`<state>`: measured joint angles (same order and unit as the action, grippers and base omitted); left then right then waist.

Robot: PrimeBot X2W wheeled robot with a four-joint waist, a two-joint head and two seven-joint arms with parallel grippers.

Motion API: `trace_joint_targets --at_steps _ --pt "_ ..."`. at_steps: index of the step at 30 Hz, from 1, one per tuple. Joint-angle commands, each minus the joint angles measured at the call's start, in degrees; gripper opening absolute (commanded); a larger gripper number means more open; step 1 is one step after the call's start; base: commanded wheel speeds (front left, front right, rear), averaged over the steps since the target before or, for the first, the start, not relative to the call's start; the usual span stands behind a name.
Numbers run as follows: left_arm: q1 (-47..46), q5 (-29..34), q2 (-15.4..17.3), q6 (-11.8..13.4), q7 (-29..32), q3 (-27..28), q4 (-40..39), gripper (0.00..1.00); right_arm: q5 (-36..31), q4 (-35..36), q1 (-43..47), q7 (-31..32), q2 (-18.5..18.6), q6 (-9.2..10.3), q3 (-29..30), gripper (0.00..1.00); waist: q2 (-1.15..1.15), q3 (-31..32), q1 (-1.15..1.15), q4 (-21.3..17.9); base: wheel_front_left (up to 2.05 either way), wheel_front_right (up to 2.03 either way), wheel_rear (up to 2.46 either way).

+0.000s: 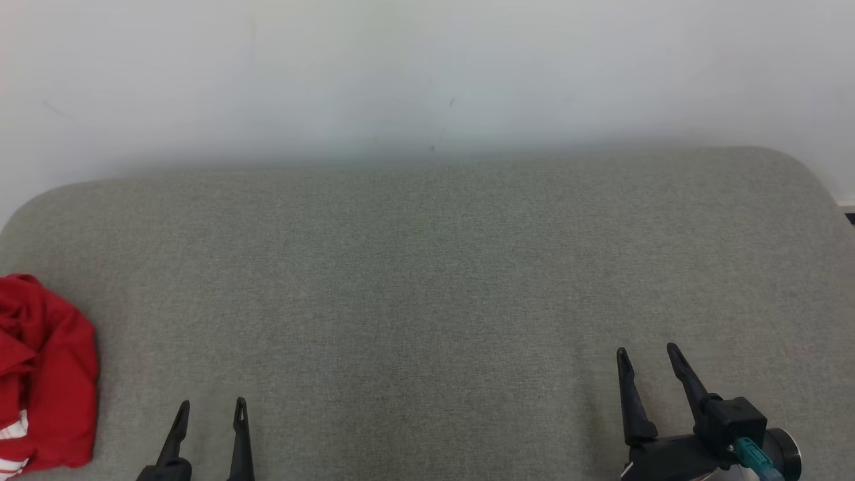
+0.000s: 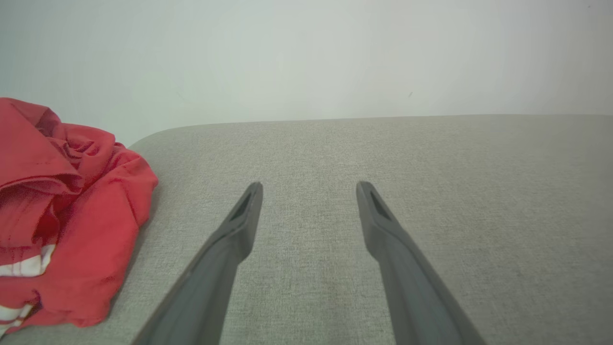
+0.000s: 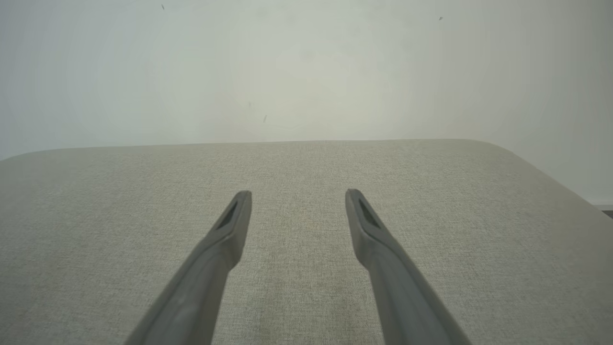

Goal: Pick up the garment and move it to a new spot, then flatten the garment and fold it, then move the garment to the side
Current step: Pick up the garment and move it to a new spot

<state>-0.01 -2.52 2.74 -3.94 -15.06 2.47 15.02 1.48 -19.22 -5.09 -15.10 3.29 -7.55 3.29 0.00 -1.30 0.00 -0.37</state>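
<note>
A red garment (image 1: pixel 43 374) with white stripes lies crumpled in a heap at the left edge of the grey fabric surface (image 1: pixel 427 280); it is cut off by the head view's left border. The left wrist view has the garment (image 2: pixel 72 215) bunched at the left, apart from the fingers. My left gripper (image 1: pixel 212 404) hovers open near the front edge, a short way right of the heap, nothing between its fingers (image 2: pixel 244 211). At the lower right my right gripper (image 1: pixel 648 351) stands open over bare fabric, also empty, its fingers (image 3: pixel 234 220) spread.
The grey cushioned surface has rounded far corners and ends against a pale wall (image 1: pixel 427 73). A strip of dark floor (image 1: pixel 849 217) shows past the right end.
</note>
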Motion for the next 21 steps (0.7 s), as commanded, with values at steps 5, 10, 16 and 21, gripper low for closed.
trace_joint_targets --at_steps 5,10,16,21 --pt "0.73 -0.04 0.25 0.28 -0.19 0.67 -0.02 1.00 0.62 -0.12 0.59 -0.07 -0.22 0.12 -1.10 1.00 0.00 -0.35 0.00 3.87 0.00 0.00 0.00" --pt "0.97 0.28 0.25 0.19 -0.19 0.88 0.01 1.00 0.36 0.12 0.46 -0.07 -0.21 0.12 -1.28 1.00 0.00 -0.64 0.00 7.21 0.00 0.00 0.00" --pt "1.23 0.45 0.22 0.32 -0.18 1.89 0.00 1.00 0.83 -0.24 0.46 -0.07 -0.28 0.12 -2.45 1.00 0.00 -0.72 0.00 12.75 0.00 0.00 0.00" --pt "1.97 0.47 0.23 0.46 -0.19 2.78 -0.03 1.00 1.40 -1.03 0.88 -0.07 -0.31 0.12 -3.36 1.00 0.00 -0.62 0.00 18.51 0.00 0.00 0.00"
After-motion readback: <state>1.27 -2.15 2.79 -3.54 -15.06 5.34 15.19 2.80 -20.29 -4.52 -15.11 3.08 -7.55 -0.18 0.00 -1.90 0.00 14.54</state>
